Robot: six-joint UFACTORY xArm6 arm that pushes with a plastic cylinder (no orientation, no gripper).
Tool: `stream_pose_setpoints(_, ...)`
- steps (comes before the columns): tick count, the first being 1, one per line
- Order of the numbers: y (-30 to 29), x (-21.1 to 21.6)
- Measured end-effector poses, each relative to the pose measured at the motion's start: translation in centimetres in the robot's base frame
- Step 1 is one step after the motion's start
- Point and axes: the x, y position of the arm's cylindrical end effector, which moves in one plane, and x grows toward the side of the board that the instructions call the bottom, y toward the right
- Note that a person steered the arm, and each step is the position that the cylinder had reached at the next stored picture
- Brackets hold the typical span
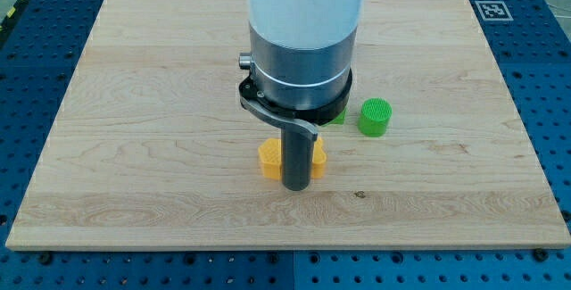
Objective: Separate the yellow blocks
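Two yellow blocks lie close together near the middle of the wooden board (134,103). One yellow block (269,158) shows to the view's left of my rod, the other yellow block (318,156) to its right. My tip (295,186) stands between them, at their lower edge, and hides their inner sides. Their shapes cannot be made out.
A green cylinder (375,117) stands to the view's right of the arm. Another green block (336,118) is mostly hidden behind the arm's body. A marker tag (492,10) sits at the board's top right corner. Blue perforated table surrounds the board.
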Motion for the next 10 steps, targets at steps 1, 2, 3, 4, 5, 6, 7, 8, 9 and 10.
stream_pose_setpoints(1, -1.6, 0.0)
stream_pose_setpoints(2, -3.0, -0.3)
stream_pose_setpoints(3, -3.0, -1.7)
stream_pose_setpoints(4, -2.9, -2.2)
stream_pose_setpoints(5, -0.3, -2.3)
stream_pose_setpoints(6, 2.3, -2.3)
stream_pose_setpoints(7, 4.4, -2.3)
stream_pose_setpoints(8, 4.6, -2.3)
stream_pose_setpoints(9, 4.5, -2.3)
stream_pose_setpoints(10, 4.3, -2.8)
